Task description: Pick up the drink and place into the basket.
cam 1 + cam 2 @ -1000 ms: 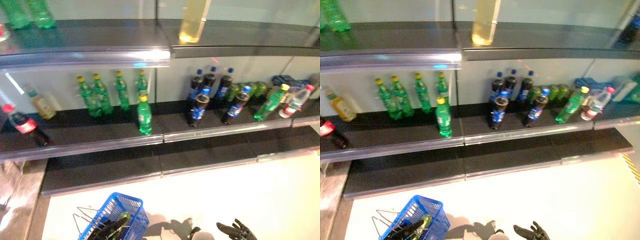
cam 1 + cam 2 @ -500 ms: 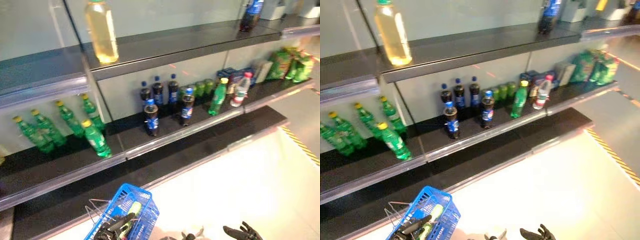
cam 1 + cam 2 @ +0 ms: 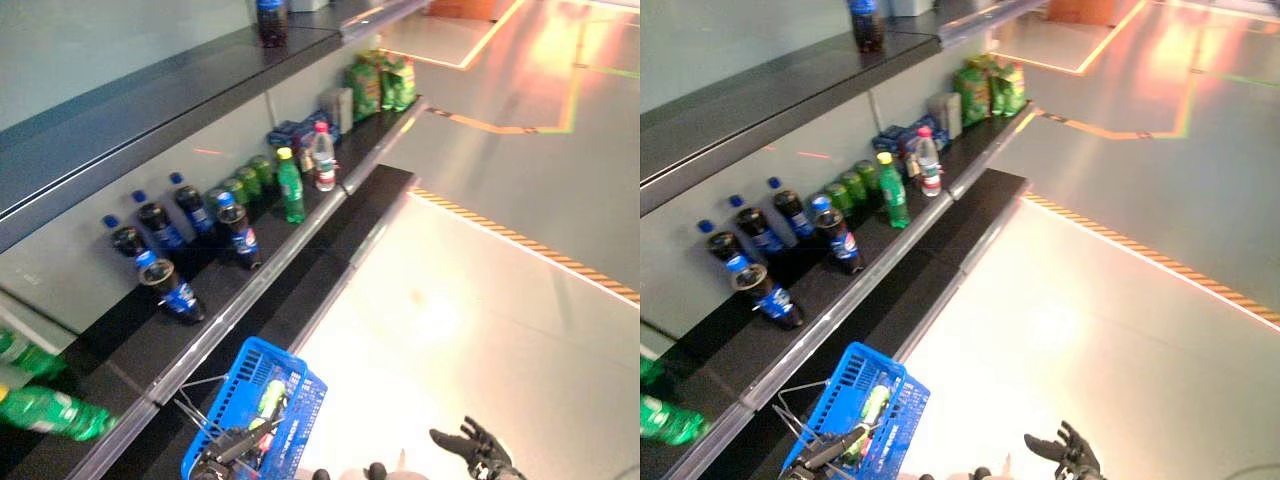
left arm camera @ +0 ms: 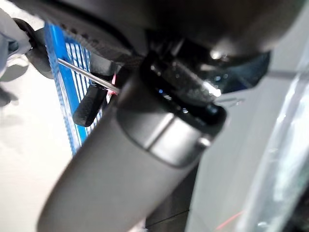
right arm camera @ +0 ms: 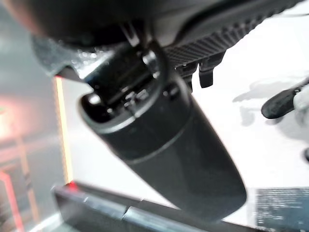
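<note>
The left hand [image 3: 228, 455] sits at the bottom edge of the left eye view, lower left of centre, its dark fingers curled round the wire handle [image 3: 200, 398] of the blue basket [image 3: 236, 380]. In the left wrist view the hand's bulk fills most of the frame, and past it a thin wire and a strip of blue mesh show; the grip itself is largely hidden there, so the hold is read mainly from the head views. Inside the basket lies a green drink bottle [image 3: 271, 396] with a pale label, slanted along the basket's length.

The right hand [image 3: 473, 450] shows at the lower right of the same view, over the pale floor [image 3: 480, 300], fingers spread and relaxed, holding nothing.

Beyond the basket, a dark shelf unit [image 3: 300, 250] runs from the lower left toward the top centre of the frame. On its middle shelf stand dark cola bottles [image 3: 165, 285] with blue caps and labels in a loose cluster left of centre. Further along are small green cans [image 3: 240, 185], a green bottle with a yellow cap [image 3: 290, 187] and a clear bottle with a red cap [image 3: 323, 160]. Green snack bags [image 3: 380, 82] lie near the top centre. At the far left edge, green bottles [image 3: 50, 412] are partly cut off. One dark bottle [image 3: 270, 20] stands on the upper shelf at the top. A striped line [image 3: 520, 245] crosses the floor at the right.
</note>
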Robot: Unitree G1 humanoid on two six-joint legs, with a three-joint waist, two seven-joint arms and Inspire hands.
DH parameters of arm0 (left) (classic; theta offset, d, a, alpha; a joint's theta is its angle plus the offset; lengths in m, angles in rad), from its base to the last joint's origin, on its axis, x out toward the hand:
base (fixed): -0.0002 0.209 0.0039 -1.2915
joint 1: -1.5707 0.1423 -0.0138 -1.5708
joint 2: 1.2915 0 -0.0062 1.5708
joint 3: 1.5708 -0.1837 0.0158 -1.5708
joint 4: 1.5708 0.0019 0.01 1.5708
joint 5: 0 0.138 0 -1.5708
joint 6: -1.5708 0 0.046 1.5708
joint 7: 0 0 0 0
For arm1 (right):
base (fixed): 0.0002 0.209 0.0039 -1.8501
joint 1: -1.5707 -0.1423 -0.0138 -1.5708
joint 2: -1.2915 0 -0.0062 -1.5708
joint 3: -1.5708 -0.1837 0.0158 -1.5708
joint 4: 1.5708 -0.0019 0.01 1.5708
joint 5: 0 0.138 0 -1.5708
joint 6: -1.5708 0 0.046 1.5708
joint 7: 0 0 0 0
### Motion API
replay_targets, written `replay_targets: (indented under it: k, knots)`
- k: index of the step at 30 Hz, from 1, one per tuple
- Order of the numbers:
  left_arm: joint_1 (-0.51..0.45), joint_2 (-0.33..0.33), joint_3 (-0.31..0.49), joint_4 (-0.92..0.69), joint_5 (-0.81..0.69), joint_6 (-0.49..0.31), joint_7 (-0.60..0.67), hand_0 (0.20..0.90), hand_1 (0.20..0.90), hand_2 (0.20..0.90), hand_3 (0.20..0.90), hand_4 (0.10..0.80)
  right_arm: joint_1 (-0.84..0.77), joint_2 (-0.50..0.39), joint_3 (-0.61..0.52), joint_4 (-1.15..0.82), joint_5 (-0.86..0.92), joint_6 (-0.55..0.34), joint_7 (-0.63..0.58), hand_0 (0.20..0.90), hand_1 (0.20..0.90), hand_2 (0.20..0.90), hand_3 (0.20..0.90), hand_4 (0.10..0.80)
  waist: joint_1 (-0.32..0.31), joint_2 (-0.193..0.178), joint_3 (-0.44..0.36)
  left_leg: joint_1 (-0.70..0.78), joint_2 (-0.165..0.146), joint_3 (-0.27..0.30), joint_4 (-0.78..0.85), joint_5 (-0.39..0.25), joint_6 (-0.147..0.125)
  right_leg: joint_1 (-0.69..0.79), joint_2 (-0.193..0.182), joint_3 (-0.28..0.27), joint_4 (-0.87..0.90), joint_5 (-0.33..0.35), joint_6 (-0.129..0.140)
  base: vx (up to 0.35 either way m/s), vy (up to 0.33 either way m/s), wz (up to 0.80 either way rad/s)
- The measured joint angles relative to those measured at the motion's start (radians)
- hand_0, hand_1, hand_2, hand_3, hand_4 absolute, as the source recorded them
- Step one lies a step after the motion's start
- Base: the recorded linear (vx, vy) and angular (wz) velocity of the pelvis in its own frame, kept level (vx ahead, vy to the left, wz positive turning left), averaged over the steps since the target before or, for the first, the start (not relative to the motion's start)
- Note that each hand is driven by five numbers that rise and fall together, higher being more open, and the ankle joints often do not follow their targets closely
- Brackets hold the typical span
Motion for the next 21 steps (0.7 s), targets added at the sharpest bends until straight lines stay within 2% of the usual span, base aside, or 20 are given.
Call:
replay_targets:
  k: [1, 3, 5, 7, 9, 10, 12, 13, 14, 16, 17, 18, 19, 20, 21]
  knots:
    - [-0.017, -0.019, -0.003, 0.018, 0.0, 0.002, 0.003, 0.3, 0.3, 0.3, 0.2, 0.1, 0.016, 0.0, 0.0, 0.0, 0.0, -0.002, -0.002, 0.9, 0.9, 0.9, 0.9, 0.8, -0.015, -0.012, 0.013, 0.011, -0.012, 0.002, 0.019, 0.002, -0.004, 0.053, -0.012, 0.014, -0.07, 0.03, 0.008, 0.17, 0.028, -0.27]
    - [-0.031, -0.027, -0.016, 0.018, 0.0, 0.001, 0.004, 0.3, 0.3, 0.3, 0.2, 0.1, 0.035, -0.003, -0.007, -0.001, -0.001, -0.008, -0.004, 0.9, 0.9, 0.9, 0.9, 0.8, -0.036, -0.017, 0.019, 0.044, -0.014, 0.005, -0.017, 0.0, -0.004, 0.069, -0.008, 0.016, -0.093, 0.034, 0.014, 0.236, 0.046, -0.14]
    - [-0.032, -0.013, -0.017, 0.033, -0.002, 0.003, 0.006, 0.3, 0.3, 0.3, 0.2, 0.1, 0.024, -0.001, -0.017, 0.018, -0.008, -0.012, -0.001, 0.9, 0.9, 0.9, 0.9, 0.8, -0.029, -0.011, 0.018, 0.089, 0.009, 0.007, -0.081, -0.002, 0.0, 0.072, 0.013, 0.031, -0.091, 0.032, 0.016, 0.221, 0.066, -0.28]
    - [-0.032, -0.009, -0.017, 0.043, -0.002, 0.002, 0.006, 0.3, 0.3, 0.3, 0.2, 0.1, 0.016, -0.004, -0.028, 0.019, -0.008, -0.019, 0.0, 0.9, 0.9, 0.9, 0.9, 0.8, -0.028, -0.015, 0.017, 0.095, 0.013, 0.015, -0.086, -0.008, 0.009, 0.069, 0.013, 0.029, -0.089, 0.03, 0.018, 0.136, 0.052, -0.37]
    - [-0.017, -0.008, -0.016, 0.054, -0.005, 0.002, 0.008, 0.3, 0.3, 0.3, 0.2, 0.1, -0.001, -0.003, -0.047, 0.022, -0.008, -0.025, 0.0, 0.9, 0.9, 0.9, 0.9, 0.8, -0.022, -0.012, 0.017, 0.116, 0.019, 0.043, -0.109, -0.011, 0.015, 0.063, 0.005, -0.003, -0.082, 0.023, 0.028, 0.126, 0.068, -0.43]
    - [-0.008, -0.007, -0.016, 0.054, -0.011, 0.002, 0.009, 0.3, 0.3, 0.3, 0.2, 0.1, -0.009, -0.003, -0.047, 0.022, -0.008, -0.025, 0.001, 0.9, 0.9, 0.9, 0.9, 0.8, -0.007, -0.013, 0.016, 0.122, 0.021, 0.067, -0.109, -0.015, 0.02, 0.051, -0.011, -0.041, -0.061, 0.015, 0.037, 0.104, 0.069, -0.37]
    - [-0.006, -0.005, -0.015, 0.054, -0.018, 0.001, 0.009, 0.3, 0.3, 0.3, 0.2, 0.1, -0.019, -0.003, -0.046, 0.022, -0.01, -0.025, 0.003, 0.9, 0.9, 0.9, 0.9, 0.8, 0.003, -0.015, 0.016, 0.125, 0.022, 0.089, -0.109, -0.018, 0.02, 0.03, -0.02, -0.077, -0.017, 0.006, 0.044, 0.08, 0.054, -0.39]
    - [-0.004, -0.004, -0.012, 0.054, -0.024, 0.001, 0.009, 0.3, 0.3, 0.3, 0.2, 0.1, -0.032, -0.003, -0.046, 0.022, -0.011, -0.025, 0.006, 0.9, 0.9, 0.9, 0.9, 0.8, 0.008, -0.014, 0.016, 0.127, 0.022, 0.1, -0.109, -0.018, 0.02, 0.003, -0.024, -0.114, 0.02, -0.002, 0.047, 0.095, 0.057, -0.37]
    - [-0.003, -0.003, -0.011, 0.054, -0.025, 0.001, 0.009, 0.3, 0.3, 0.3, 0.2, 0.1, -0.036, -0.003, -0.046, 0.022, -0.012, -0.025, 0.007, 0.9, 0.9, 0.9, 0.9, 0.8, 0.009, -0.015, 0.016, 0.128, 0.022, 0.104, -0.109, -0.019, 0.02, 0.001, -0.025, -0.117, 0.021, -0.002, 0.047, 0.078, 0.045, -0.52]
    - [-0.004, 0.001, -0.006, 0.054, -0.032, 0.001, 0.009, 0.3, 0.3, 0.3, 0.2, 0.1, -0.069, -0.005, -0.051, 0.022, -0.038, -0.025, 0.014, 0.9, 0.9, 0.9, 0.9, 0.8, 0.026, -0.014, 0.017, 0.133, 0.029, 0.148, -0.11, -0.024, 0.022, -0.055, -0.032, -0.151, 0.115, -0.012, 0.076, 0.105, -0.013, -0.48]
    - [-0.004, 0.004, -0.006, 0.057, -0.032, 0.001, 0.01, 0.3, 0.3, 0.3, 0.2, 0.1, -0.071, -0.004, -0.051, 0.021, -0.038, -0.026, 0.019, 0.9, 0.9, 0.9, 0.9, 0.8, 0.018, -0.01, 0.02, 0.136, 0.034, 0.141, -0.109, -0.024, 0.023, -0.067, -0.039, -0.157, 0.145, -0.025, 0.084, 0.137, -0.046, -0.11]
    - [-0.004, 0.005, -0.006, 0.06, -0.032, 0.001, 0.01, 0.3, 0.3, 0.3, 0.2, 0.1, -0.067, -0.004, -0.051, 0.021, -0.038, -0.026, 0.02, 0.9, 0.9, 0.9, 0.9, 0.8, 0.012, -0.01, 0.019, 0.135, 0.034, 0.134, -0.109, -0.026, 0.025, -0.07, -0.047, -0.155, 0.149, -0.029, 0.084, 0.164, -0.063, 0.33]
    - [-0.004, 0.005, -0.007, 0.062, -0.031, 0.0, 0.01, 0.3, 0.3, 0.3, 0.2, 0.1, -0.056, -0.006, -0.057, 0.022, -0.038, -0.026, 0.021, 0.9, 0.9, 0.9, 0.9, 0.8, -0.005, -0.015, 0.015, 0.139, 0.031, 0.111, -0.109, -0.031, 0.032, -0.082, -0.102, -0.103, 0.163, -0.023, 0.1, 0.146, -0.06, 0.32]
    - [-0.005, 0.005, -0.006, 0.062, -0.032, 0.0, 0.01, 0.3, 0.3, 0.3, 0.2, 0.1, -0.053, -0.006, -0.061, 0.022, -0.038, -0.026, 0.022, 0.9, 0.9, 0.9, 0.9, 0.8, -0.003, -0.016, 0.015, 0.139, 0.029, 0.111, -0.109, -0.032, 0.031, -0.086, -0.113, -0.093, 0.161, -0.02, 0.105, 0.146, -0.065, 0.26]
    - [-0.004, 0.007, -0.006, 0.065, -0.041, 0.0, 0.011, 0.3, 0.3, 0.3, 0.2, 0.1, -0.048, -0.007, -0.072, 0.024, -0.037, -0.026, 0.025, 0.9, 0.9, 0.9, 0.9, 0.8, -0.007, -0.02, 0.013, 0.136, 0.022, 0.089, -0.109, -0.033, 0.031, -0.098, -0.142, -0.039, 0.132, -0.006, 0.13, 0.204, -0.13, 0.29]
